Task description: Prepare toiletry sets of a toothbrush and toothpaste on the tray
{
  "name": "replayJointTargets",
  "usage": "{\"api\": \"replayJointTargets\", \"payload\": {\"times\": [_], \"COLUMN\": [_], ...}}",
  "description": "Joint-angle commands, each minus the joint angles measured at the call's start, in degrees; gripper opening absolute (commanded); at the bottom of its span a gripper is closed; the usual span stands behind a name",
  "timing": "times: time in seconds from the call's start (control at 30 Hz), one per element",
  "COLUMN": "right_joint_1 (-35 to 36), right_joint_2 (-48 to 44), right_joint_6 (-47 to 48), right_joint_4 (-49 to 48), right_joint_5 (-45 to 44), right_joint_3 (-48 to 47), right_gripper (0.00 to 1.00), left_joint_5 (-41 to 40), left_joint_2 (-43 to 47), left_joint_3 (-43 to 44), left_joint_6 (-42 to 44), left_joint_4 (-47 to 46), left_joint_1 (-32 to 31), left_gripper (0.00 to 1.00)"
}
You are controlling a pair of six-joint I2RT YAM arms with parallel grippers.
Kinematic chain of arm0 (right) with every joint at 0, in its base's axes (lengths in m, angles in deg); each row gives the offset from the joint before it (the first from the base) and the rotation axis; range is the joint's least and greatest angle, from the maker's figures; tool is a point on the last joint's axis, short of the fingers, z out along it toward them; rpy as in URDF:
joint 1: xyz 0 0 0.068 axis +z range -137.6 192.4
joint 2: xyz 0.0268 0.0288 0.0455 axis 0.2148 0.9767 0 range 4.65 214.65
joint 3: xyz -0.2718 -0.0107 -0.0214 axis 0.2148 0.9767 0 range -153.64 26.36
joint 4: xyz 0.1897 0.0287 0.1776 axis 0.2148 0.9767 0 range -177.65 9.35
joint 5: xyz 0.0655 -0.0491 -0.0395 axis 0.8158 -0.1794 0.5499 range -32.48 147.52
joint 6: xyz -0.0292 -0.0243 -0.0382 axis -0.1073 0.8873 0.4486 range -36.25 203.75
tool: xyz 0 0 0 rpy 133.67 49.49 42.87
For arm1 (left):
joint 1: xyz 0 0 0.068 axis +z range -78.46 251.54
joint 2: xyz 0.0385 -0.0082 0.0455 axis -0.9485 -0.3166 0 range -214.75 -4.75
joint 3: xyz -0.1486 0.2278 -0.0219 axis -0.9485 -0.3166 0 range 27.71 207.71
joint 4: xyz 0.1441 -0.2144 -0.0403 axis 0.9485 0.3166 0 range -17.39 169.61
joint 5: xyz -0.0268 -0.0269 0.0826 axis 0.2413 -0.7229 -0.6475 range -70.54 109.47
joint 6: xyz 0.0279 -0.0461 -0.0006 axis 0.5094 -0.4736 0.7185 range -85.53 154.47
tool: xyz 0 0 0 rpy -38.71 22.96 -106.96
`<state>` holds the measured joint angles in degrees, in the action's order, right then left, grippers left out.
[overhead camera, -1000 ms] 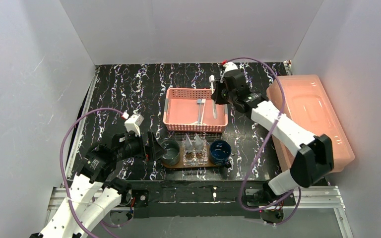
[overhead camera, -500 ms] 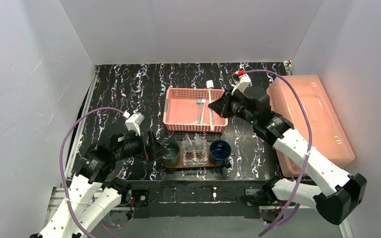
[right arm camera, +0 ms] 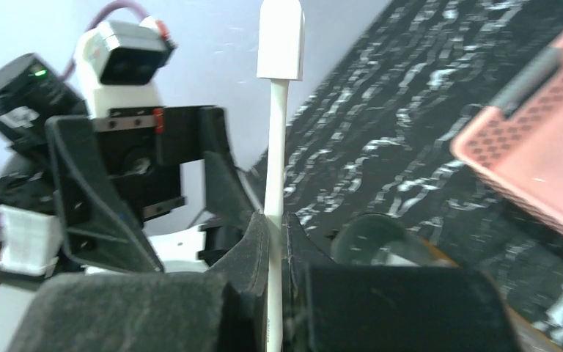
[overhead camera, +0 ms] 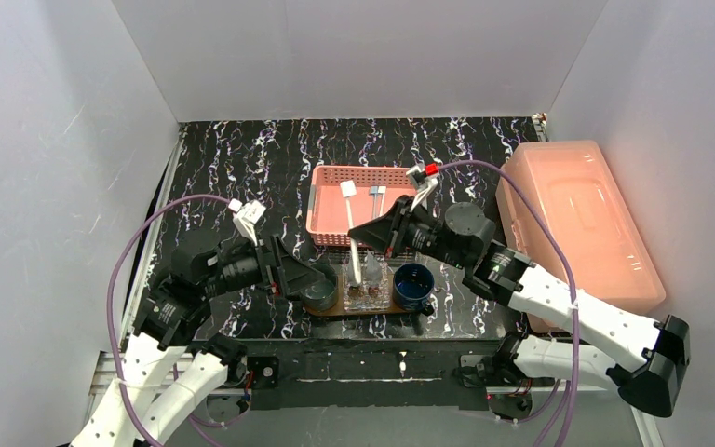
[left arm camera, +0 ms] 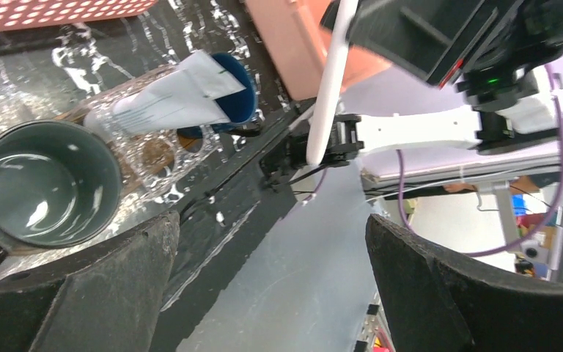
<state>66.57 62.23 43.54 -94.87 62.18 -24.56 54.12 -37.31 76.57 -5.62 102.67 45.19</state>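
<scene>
My right gripper [overhead camera: 365,238] is shut on the handle of a white toothbrush [overhead camera: 352,233]. The toothbrush stands nearly upright over the clear glass cup [overhead camera: 369,282], capped head up [right arm camera: 280,44]. Toothpaste tubes [left arm camera: 172,92] lean in that glass. The glass stands on the dark wooden tray [overhead camera: 386,308] between a grey cup [overhead camera: 321,285] and a blue cup [overhead camera: 413,284]. My left gripper [overhead camera: 300,275] is open right beside the grey cup [left arm camera: 44,183]. Nothing is between its fingers [left arm camera: 81,293].
The pink perforated basket [overhead camera: 330,219] lies behind the tray with two more toothbrushes in it. A large translucent pink lidded box [overhead camera: 582,223] fills the right side. Both arms crowd close together above the tray's left half.
My right arm has swung from the basket's far right corner leftward and nearer, carrying the toothbrush over the glass cup. My left gripper has shifted slightly by the grey cup.
</scene>
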Motion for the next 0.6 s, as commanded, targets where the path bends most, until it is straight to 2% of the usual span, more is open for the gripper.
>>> {"api": "replayJointTargets", "payload": {"times": [0.0,0.3,0.57], "right_joint_1": [5.1,11.4,14.7], "right_joint_2": [0.6,4.1,8.4], "right_joint_6": [-4.5,-6.5,-8.9], "right_joint_4": [-15.4,-28.8,-39.0], "right_joint_5": [-1.3,-4.2,-8.1], "right_joint_3": [0.9,2.1,2.4], "right_gripper": [0.01,0.01,0.01], "left_joint_5": [6.1,11.8,13.7], "left_joint_2": [1.6,2.4,4.1], "left_joint_3": [1.1,-1.4,-3.2], "left_joint_6": [-5.2,-13.0,-18.1], "left_joint_4": [-7.1,-16.6,-24.3], "left_joint_1": [0.3,0.3,0.3], "left_gripper": [0.98,0.96,0.87]}}
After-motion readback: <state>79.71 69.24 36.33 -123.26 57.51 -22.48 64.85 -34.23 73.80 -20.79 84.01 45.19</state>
